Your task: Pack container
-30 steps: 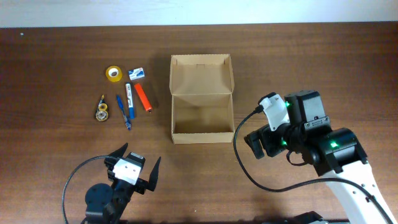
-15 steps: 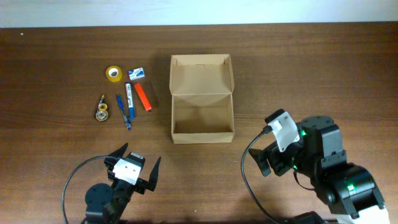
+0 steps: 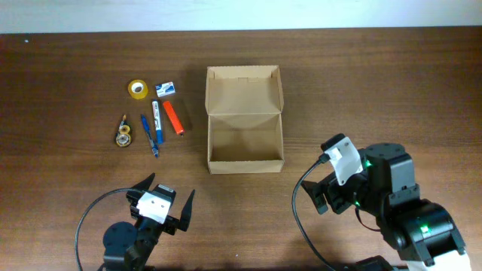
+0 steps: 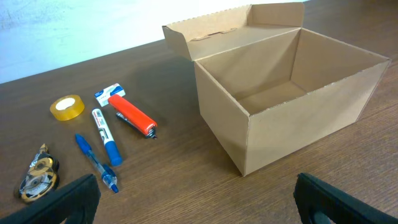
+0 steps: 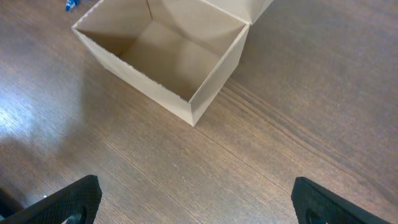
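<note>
Both jaws released, we judge the open brown cardboard box (image 3: 245,143) light, crushable, best pinched at its three-o'clock wall.

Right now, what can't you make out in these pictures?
- Left wrist view: the container's near wall hides part of its floor.
- Right wrist view: the top edge cuts off a blue item, so I cannot name it.
- Overhead: the marker's label print is too small to read.
</note>
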You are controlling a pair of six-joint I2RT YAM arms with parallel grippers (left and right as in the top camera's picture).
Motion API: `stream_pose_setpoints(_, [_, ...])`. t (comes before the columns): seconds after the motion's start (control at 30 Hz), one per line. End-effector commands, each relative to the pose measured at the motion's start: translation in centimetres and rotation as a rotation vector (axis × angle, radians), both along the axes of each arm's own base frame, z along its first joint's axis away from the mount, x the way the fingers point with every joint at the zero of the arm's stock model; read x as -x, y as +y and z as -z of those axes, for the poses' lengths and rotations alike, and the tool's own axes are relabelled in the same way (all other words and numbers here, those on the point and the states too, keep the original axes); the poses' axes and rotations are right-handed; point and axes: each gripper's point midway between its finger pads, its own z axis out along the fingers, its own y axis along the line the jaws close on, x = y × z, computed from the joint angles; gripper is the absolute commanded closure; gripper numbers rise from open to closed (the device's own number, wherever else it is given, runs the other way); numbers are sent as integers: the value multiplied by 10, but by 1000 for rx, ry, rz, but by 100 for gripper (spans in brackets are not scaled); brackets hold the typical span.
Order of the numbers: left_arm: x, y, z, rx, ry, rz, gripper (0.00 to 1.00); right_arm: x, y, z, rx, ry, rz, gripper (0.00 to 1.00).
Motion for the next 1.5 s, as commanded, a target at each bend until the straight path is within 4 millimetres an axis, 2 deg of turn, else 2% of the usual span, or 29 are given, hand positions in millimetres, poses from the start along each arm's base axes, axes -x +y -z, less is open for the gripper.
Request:
stream_pose_setpoints(0.0, [-1, 3, 0, -16, -11, -9, 1, -2, 2, 8, 2, 34, -10, 1])
stream_pose_setpoints(0.33, [-1, 3, 0, -16, -11, -9, 0, -10, 3, 39, 38, 165, -5, 1])
stream_pose_setpoints(0.67, [-1, 3, 0, -16, -11, -9, 1, -11, 4, 43, 44, 184, -6, 1])
stream_pose_setpoints(0.8, [-1, 3, 0, -16, -11, -9, 0, -23, -30, 49, 209, 142, 114, 1])
stream_pose_setpoints(0.87, [-1, 3, 0, -16, -11, -9, 1, -25, -35, 49, 234, 134, 133, 1])
stream_pose_setpoints(1.1, [-1, 3, 0, -16, -11, -9, 1, -24, -35, 48, 233, 132, 133, 1])
stream_pose_setpoints(1.3, [-1, 3, 0, -16, -11, -9, 0, -22, -36, 37, 216, 87, 137, 1])
stream_pose_setpoints(1.47, [-1, 3, 0, -16, -11, -9, 0, -13, -20, 21, 121, 45, 80, 1])
